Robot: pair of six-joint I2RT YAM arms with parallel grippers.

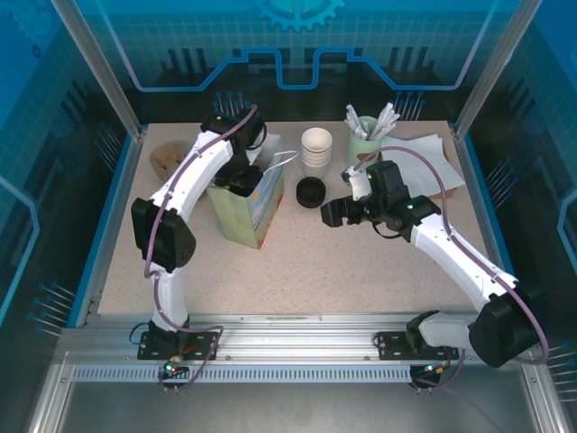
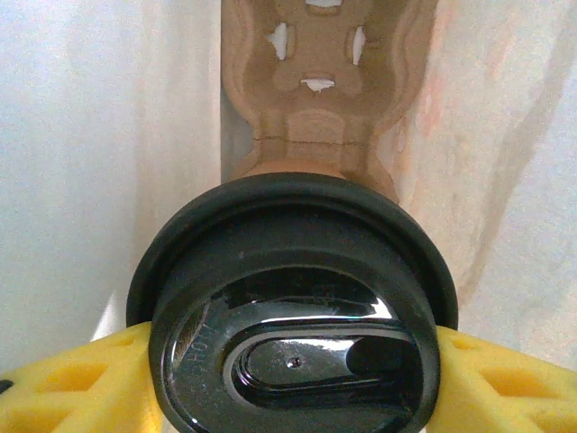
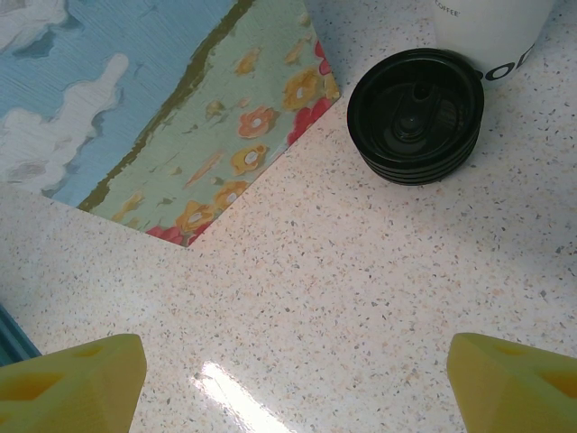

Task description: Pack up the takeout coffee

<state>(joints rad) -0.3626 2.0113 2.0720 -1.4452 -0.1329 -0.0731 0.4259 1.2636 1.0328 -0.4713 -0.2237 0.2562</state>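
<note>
I see my left gripper (image 2: 293,383) clamped on the brownish paper takeout cup with round black plastic lid (image 2: 297,262), inside the flowered paper bag (image 1: 251,216) left of centre, above a brown moulded cardboard carrier (image 2: 315,99). My right gripper (image 3: 297,379) hangs with fingers wide apart, near the stacked loose black lids (image 3: 415,113).

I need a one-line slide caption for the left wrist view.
The left gripper holds the lidded coffee cup over a cardboard carrier inside the bag.
</note>
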